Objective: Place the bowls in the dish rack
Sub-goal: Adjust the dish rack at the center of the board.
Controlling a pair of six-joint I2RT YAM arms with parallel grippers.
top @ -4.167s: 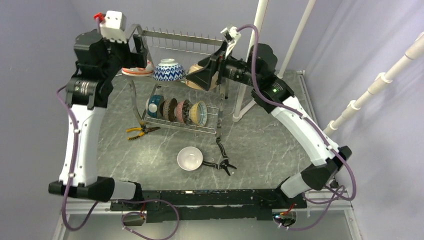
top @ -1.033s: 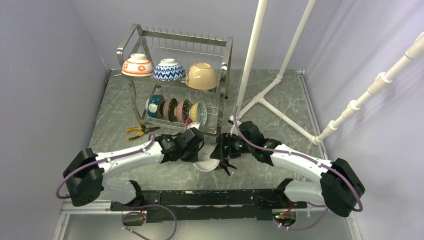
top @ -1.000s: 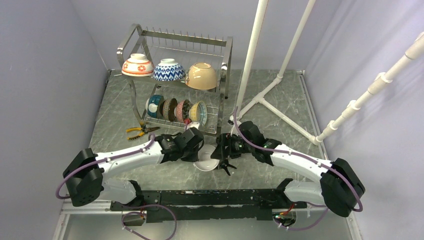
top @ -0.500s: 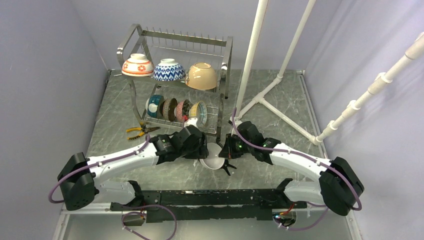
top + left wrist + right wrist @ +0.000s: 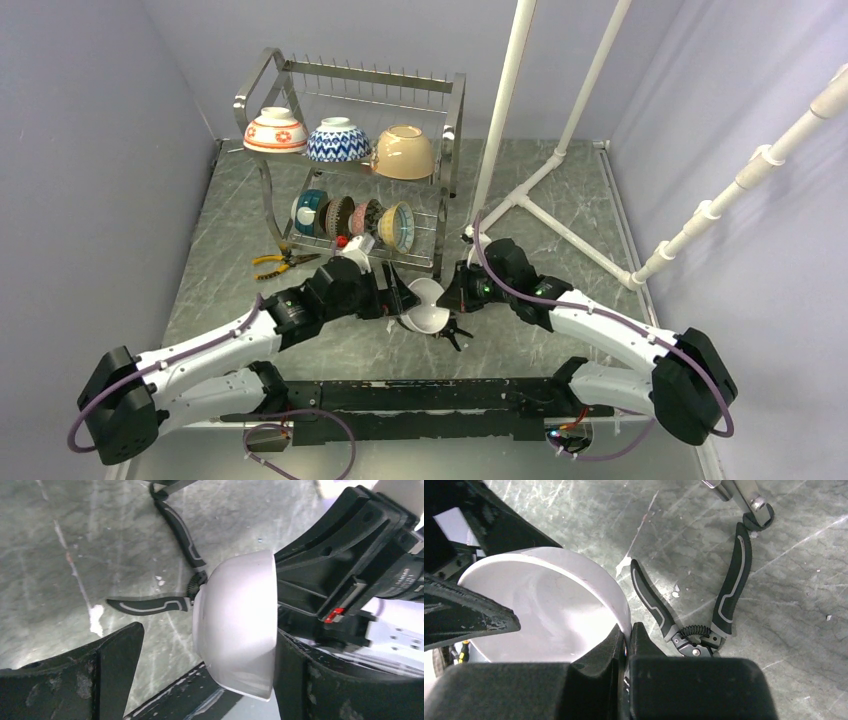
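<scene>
The right jaws are pinched together on the rim of the plain white bowl [image 5: 544, 610], holding it tilted just above the desk [image 5: 215, 270]. The left jaws stand wide apart, one finger on each side of that bowl; whether either finger touches it I cannot tell. Black pliers [image 5: 694, 625] lie on the desk just beside the bowl. Farther back stands the dish rack [image 5: 455, 110]. Its top tier carries a red-patterned bowl [image 5: 275, 130], a blue zigzag bowl [image 5: 338, 140] and a tan bowl [image 5: 404, 152], all upside down. The lower tier holds a row of bowls [image 5: 355, 220] standing on edge. Yellow pliers [image 5: 280, 263] lie by the rack's left legs.
</scene>
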